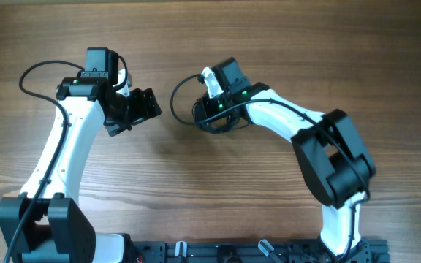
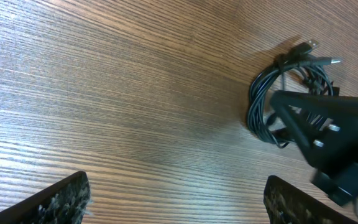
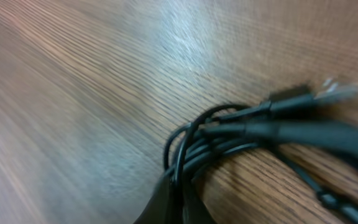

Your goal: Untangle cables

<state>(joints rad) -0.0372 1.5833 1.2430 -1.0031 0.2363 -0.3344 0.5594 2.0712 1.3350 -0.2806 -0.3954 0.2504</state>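
Note:
The cables (image 1: 209,117) are thin black cords bundled in a small coil on the wooden table, near the middle. In the left wrist view the coil (image 2: 269,102) lies at the right with plug ends pointing up-right. My right gripper (image 1: 212,119) is down on the coil and shut on its strands; in the right wrist view the cords (image 3: 241,140) run into the closed fingertips (image 3: 178,193). My left gripper (image 1: 150,104) is open and empty, hovering left of the coil, its fingers (image 2: 176,199) spread wide over bare wood.
A thicker black wire (image 1: 180,98) loops from the right wrist toward the left gripper. Another arm wire (image 1: 39,73) arcs at the far left. The arm bases and a black rail (image 1: 254,252) sit along the front edge.

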